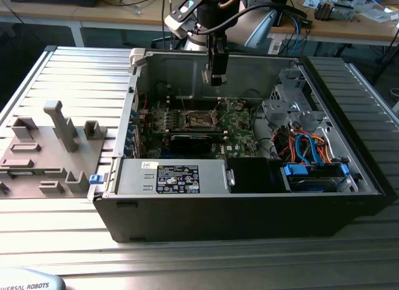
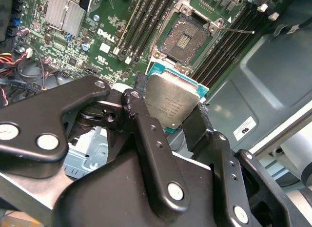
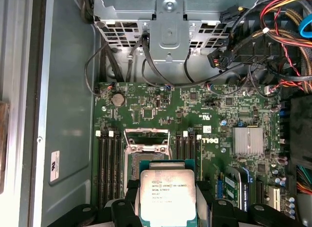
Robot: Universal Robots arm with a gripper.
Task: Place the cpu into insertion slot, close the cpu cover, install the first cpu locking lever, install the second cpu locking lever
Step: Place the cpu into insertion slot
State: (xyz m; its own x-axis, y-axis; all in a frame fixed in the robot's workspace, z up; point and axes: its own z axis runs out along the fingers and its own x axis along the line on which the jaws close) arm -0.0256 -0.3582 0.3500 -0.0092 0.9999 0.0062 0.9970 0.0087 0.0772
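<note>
Exterior view: the gripper (image 1: 216,82) hangs in the upper centre of the frame, inside the open case (image 1: 249,221). It is well above the motherboard (image 1: 240,129) and clear of it, a height the wrist views do not give.

Both wrist views: the black fingers (image 2: 139,110) are clamped on opposite edges of the cpu (image 2: 170,101). The cpu lies flat between them, silver top toward the cameras, with a green rim along its edges.

Second wrist view: the slot (image 2: 185,39) is open with its contact field bare, and the cpu is apart from it. A thin lever (image 2: 239,30) juts out beside the slot.

First wrist view: the cpu overlaps the near part of the slot in the line of sight. Its long axis runs parallel to the memory slots (image 3: 109,161).
</note>
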